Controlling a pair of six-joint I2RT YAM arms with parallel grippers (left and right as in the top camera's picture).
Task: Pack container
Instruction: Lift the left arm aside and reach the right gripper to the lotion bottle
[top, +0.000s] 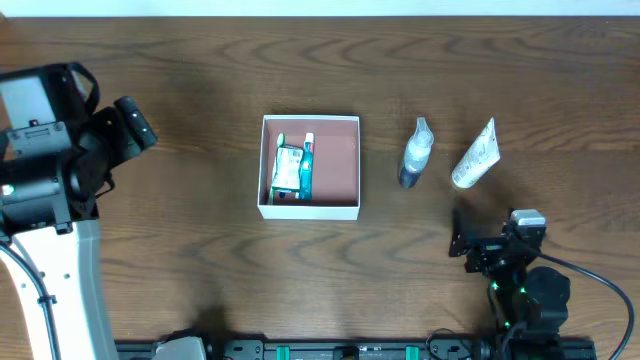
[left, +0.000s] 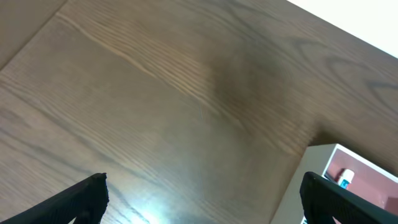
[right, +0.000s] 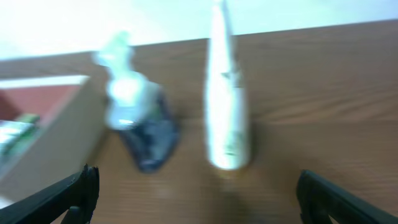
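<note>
The container (top: 310, 210) is a square white box with a reddish-brown inside, at the table's middle. A green and white packet (top: 292, 170) lies in its left half. A small clear bottle with a dark base (top: 415, 153) and a white tube (top: 476, 156) lie to its right. My left gripper (top: 140, 128) is open and empty, well left of the box. The left wrist view shows the left gripper (left: 205, 186) over bare wood, with the container's corner (left: 292, 193) at the right. My right gripper (top: 462, 240) is open and empty, just in front of the bottle (right: 134, 124) and tube (right: 227, 106).
The container's wall (right: 56, 143) shows at the left of the right wrist view, which is blurred. The right arm's base stands at the front right edge of the brown wooden table (top: 200, 220). The left arm's white body fills the left side.
</note>
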